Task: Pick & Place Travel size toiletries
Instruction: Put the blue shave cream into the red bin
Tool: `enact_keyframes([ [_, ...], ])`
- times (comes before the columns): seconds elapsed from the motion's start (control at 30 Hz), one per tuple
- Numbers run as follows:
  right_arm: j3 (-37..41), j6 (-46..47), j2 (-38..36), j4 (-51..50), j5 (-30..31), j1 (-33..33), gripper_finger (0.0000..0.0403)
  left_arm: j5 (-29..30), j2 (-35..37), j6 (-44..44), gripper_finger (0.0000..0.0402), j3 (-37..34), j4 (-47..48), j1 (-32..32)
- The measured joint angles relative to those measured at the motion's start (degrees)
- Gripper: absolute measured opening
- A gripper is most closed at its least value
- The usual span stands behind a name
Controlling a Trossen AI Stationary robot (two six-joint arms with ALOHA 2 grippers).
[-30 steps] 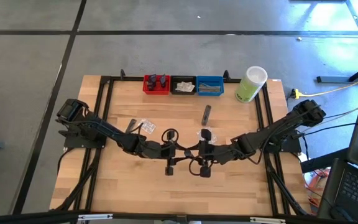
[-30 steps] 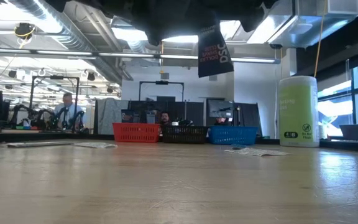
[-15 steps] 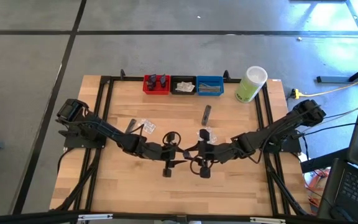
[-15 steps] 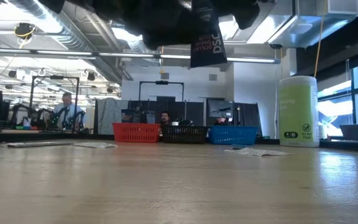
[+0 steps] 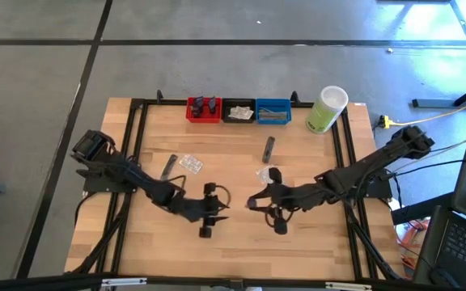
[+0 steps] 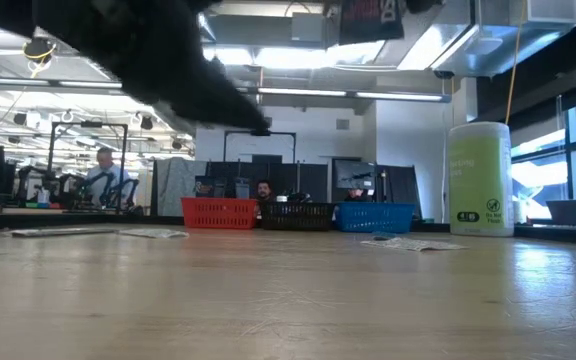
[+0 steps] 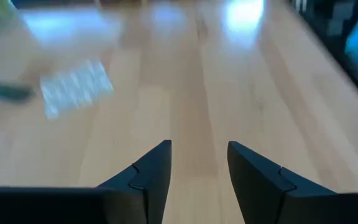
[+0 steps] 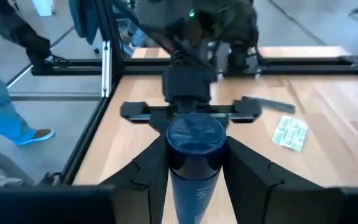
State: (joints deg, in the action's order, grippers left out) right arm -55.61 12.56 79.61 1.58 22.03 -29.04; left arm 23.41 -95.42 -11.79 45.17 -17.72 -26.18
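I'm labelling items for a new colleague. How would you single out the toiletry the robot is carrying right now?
Find the right gripper above the middle of the wooden table. Clamped between its fingers is a dark navy tube with a round cap. Unlike the clear packet and grey sachet, it is off the table.

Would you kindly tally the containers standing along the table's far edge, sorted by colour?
Red bin: 1
Black bin: 1
Blue bin: 1
Pale-green cylindrical container with white lid: 1
Total: 4
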Motion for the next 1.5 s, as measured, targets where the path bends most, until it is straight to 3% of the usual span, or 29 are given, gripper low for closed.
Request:
enact_keyframes([
  [0.13,0.0,-1.88,-0.67,1.38,2.06,-0.79,0.0131,7.01,0.0,4.72,0.015,-5.32,-19.35,-1.87],
  [0.3,0.0,-5.82,-0.67,6.27,2.41,-0.79,0.015,6.49,0.02,10.57,0.015,-10.01,-39.67,-1.63],
  [0.47,0.0,-12.24,-0.67,13.14,2.08,-0.81,0.0142,6.42,0.02,16.42,0.0148,-11.94,-50.42,-1.01],
  [0.63,0.0,-18.98,-0.67,22.3,-0.46,-0.81,0.0133,2.2,0.02,19.92,0.0147,-11.94,-57.72,0.75],
  [0.8,0.0,-22.24,-0.67,25.71,-0.47,-0.8,0.0152,-3.77,0.02,21.97,0.0148,-11.71,-63.99,2.64],
  [0.93,0.0,-23.13,-0.67,26.49,-0.46,-0.79,0.0153,-4.36,0.02,23.52,0.0145,-10.17,-64.83,3.75],
  [1.17,0.0,-27.67,-0.67,30.25,-0.46,-0.79,0.0134,-10.4,0.02,23.53,0.0144,-7.75,-64.37,5.51],
  [1.5,0.0,-30.47,-0.67,33.36,-0.51,0.35,0.0152,-11.99,0.02,23.72,0.0143,-7.7,-68.02,6.4],
])
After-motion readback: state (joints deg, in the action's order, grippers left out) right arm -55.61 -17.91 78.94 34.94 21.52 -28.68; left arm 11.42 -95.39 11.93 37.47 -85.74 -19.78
